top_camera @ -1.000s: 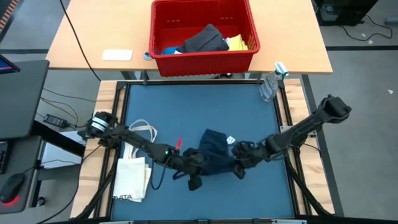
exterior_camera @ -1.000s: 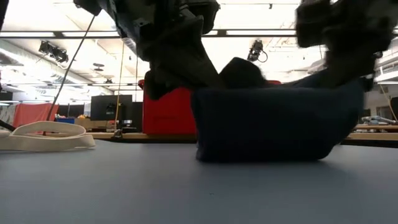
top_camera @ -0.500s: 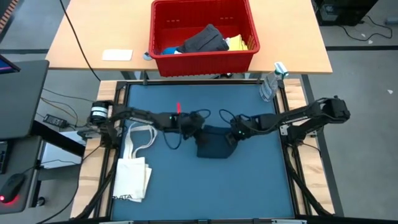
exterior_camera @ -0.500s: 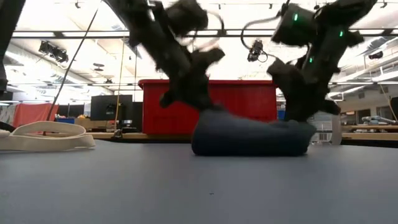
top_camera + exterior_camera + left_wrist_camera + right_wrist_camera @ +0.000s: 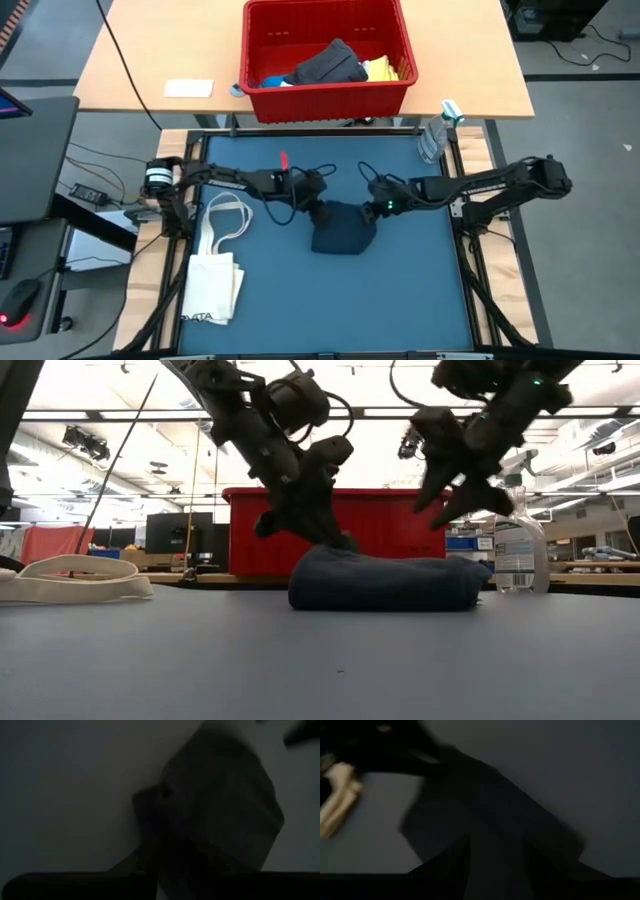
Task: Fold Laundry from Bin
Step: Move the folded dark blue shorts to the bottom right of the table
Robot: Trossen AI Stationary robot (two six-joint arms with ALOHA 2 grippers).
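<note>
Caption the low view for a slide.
Both claws, left and right, above a folded navy cloth; red bin behind.

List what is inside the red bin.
The red bin holds a dark grey cloth on top, with a yellow piece beside it and a bright blue piece at its other side. Whatever lies beneath them is covered.
</note>
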